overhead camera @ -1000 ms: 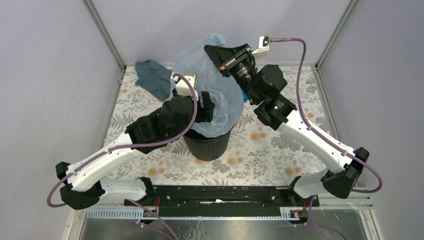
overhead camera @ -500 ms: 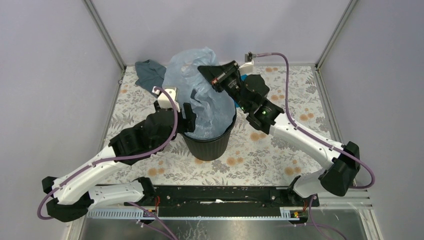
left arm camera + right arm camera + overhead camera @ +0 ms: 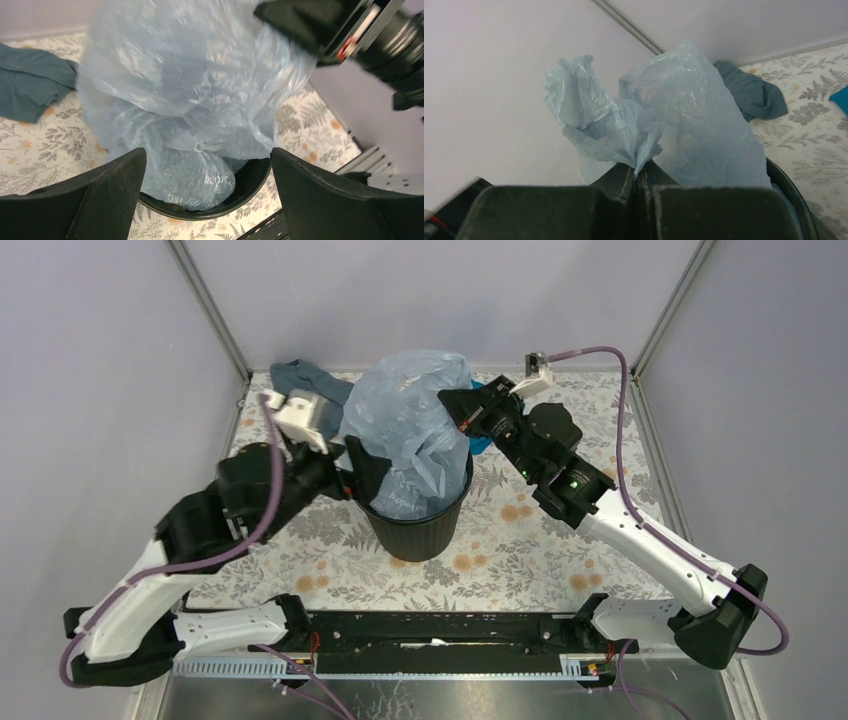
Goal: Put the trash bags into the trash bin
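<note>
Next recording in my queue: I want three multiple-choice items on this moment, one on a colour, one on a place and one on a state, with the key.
1. What colour is the trash bin?
A) white
B) teal
C) black

2. Where does the grey-blue cloth lie?
A) inside the bin
B) on the table, beyond the bin at the far left
C) draped over the bin's rim

3. What is the right end effector doing?
A) shut on the trash bag
B) open and empty
C) shut on the cloth

Key:
1 C: its ribbed wall is black.
2 B: the top view shows it on the patterned table behind the bin.
3 A: the right wrist view shows pale blue film pinched in its closed jaws.
</note>
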Robot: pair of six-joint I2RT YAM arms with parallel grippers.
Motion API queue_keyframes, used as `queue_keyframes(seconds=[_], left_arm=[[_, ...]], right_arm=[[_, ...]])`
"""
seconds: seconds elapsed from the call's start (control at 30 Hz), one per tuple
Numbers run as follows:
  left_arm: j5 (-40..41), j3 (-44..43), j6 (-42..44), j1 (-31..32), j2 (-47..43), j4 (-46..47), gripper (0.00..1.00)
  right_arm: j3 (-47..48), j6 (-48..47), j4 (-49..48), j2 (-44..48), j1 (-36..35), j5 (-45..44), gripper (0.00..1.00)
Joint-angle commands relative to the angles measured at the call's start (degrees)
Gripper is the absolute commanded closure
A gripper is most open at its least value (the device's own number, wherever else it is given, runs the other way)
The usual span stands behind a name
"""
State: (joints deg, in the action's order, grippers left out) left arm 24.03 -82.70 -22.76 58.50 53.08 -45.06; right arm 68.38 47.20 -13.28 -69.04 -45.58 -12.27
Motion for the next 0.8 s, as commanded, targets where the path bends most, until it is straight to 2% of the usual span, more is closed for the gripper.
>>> queue_keyframes(seconds=[0.0,0.1,0.17,0.3,0.4,0.47,0.57,0.7,0.77], left_arm=[[6.15,-7.47,-2.36,-0.18,-0.07,-4.55,0.01],[12.38,-12.22,-2.17,-0.25,4.86,-7.89,0.01],[13.81,-14.25,-0.45,-2.44,7.79,-7.47,0.01],[-1.42,-13.75,2.26,-17.19,10.18,-1.58,0.01],[-19.12,-10.34,2.13,-25.85,10.45,4.95,0.01],[-27.31,-7.46,1.51,-26.79,9.92,9.85,0.01],[-33.03,-4.22,0.45,-27.03,10.60,13.48,0.02],[-39.07,0.64,-2.93,-27.04,12.80,15.66,0.17],[-37.82,3.91,-4.98,-27.09,12.80,15.95,0.27]], right_arm=[[4.84,-12.64,6.90,-0.23,0.06,7.50,1.00],[7.40,-16.93,12.65,0.21,0.06,9.84,1.00],[7.51,-18.23,15.79,1.41,0.06,10.93,1.00],[8.64,-19.44,20.20,3.55,0.06,12.06,1.00],[8.81,-19.89,21.59,5.32,0.10,14.06,1.00],[9.48,-20.33,23.02,6.09,0.07,14.52,1.00],[10.78,-21.15,24.65,6.90,0.09,15.47,1.00],[12.17,-21.81,25.40,7.50,0.07,15.91,1.00],[12.82,-22.33,25.48,7.37,0.08,15.96,1.00]])
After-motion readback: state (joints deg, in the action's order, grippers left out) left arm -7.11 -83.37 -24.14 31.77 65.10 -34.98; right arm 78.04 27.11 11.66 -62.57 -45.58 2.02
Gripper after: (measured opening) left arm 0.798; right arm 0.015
